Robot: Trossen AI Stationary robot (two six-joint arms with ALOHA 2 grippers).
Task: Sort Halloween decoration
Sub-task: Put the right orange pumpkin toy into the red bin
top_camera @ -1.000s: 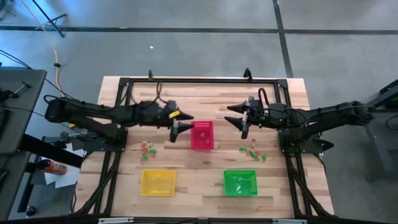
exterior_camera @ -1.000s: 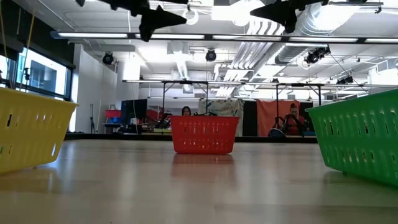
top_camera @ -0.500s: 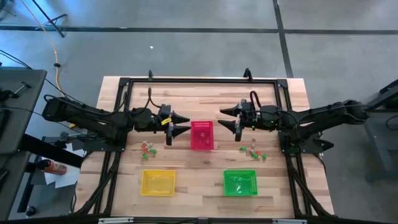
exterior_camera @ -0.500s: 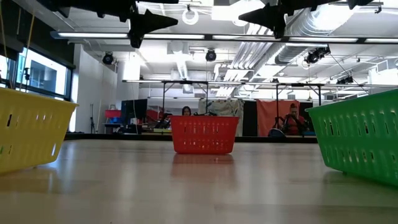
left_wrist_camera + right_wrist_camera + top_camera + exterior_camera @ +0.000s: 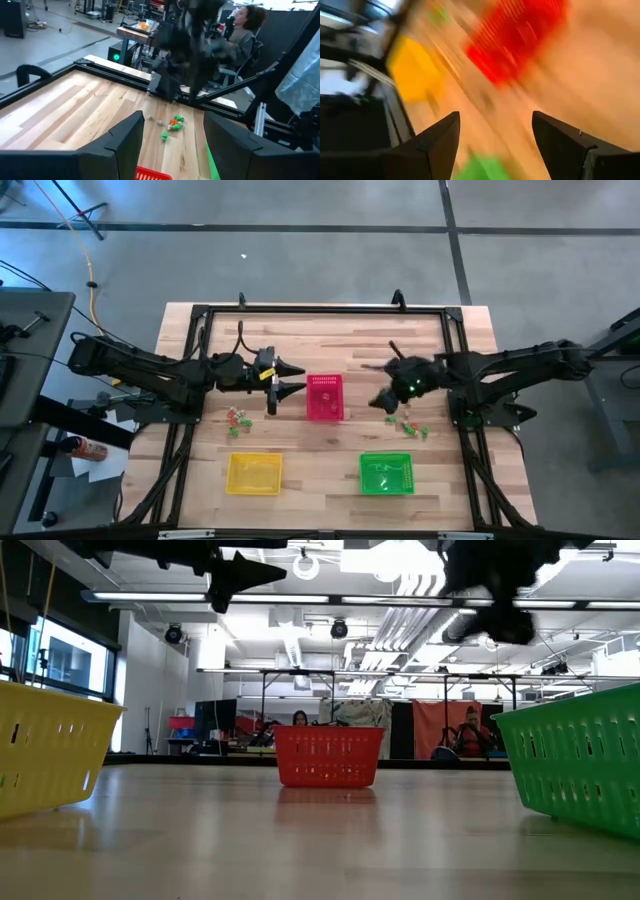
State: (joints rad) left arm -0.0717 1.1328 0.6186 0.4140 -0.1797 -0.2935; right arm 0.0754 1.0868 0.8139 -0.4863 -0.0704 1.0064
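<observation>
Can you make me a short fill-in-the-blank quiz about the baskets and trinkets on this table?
1. Between the two arms stands the ___ basket.
2. Nearest the yellow basket, along the same table edge, sits the ___ basket.
3. The left gripper hovers with its jaws ___.
4. Beside the right gripper lies a cluster of trinkets, mostly ___ in colour.

Missing words: red; green; open; green

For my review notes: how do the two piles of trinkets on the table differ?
The left pile lies beside the left tool, nearer the yellow basket; the right pile lies under the right tool, above the green basket. The right pile spreads wider. Both mix green and orange-red pieces.
</observation>
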